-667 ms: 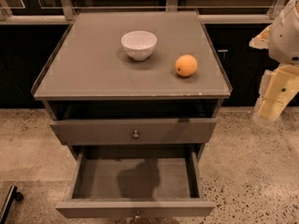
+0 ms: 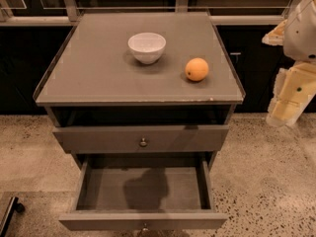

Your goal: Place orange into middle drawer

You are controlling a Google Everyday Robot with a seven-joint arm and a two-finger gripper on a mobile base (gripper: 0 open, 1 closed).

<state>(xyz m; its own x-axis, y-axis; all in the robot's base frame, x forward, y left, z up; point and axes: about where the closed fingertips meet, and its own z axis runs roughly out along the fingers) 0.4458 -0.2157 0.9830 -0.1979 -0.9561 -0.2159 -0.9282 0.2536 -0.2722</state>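
Item 1. Dark object (image 2: 8, 215): is being cut off by the lower left edge; it is being borne by the speckled floor (image 2: 29, 152). What it is cannot be told.

Item 2. Counter (image 2: 89, 78): the flat grey top of the cabinet, with a raised lip, is being seen from above and in front.

Item 3. White bowl (image 2: 146, 47): is being carried upright on the counter, toward the back and near the middle, well apart from the fruit.

Item 4. Upper drawer (image 2: 98, 138): is being kept closed under the counter; a small round metal knob (image 2: 143, 142) is being shown at the middle of its flat front.

Item 5. Middle drawer (image 2: 98, 220): is being held pulled out toward the camera, below the upper drawer. A wide, shallow grey box; its bottom is being crossed by a dark shadow.

Item 6. Orange (image 2: 197, 69): is being carried on the counter, right of the bowl and nearer the front right corner, outside the middle drawer. Small, round, matte orange skin, smaller than the bowl; a soft shadow is being cast beneath it.

Item 7. Gripper (image 2: 286, 107): cream-coloured, is being held in the air off the right side of the cabinet, above counter height, apart from the orange. It is released.
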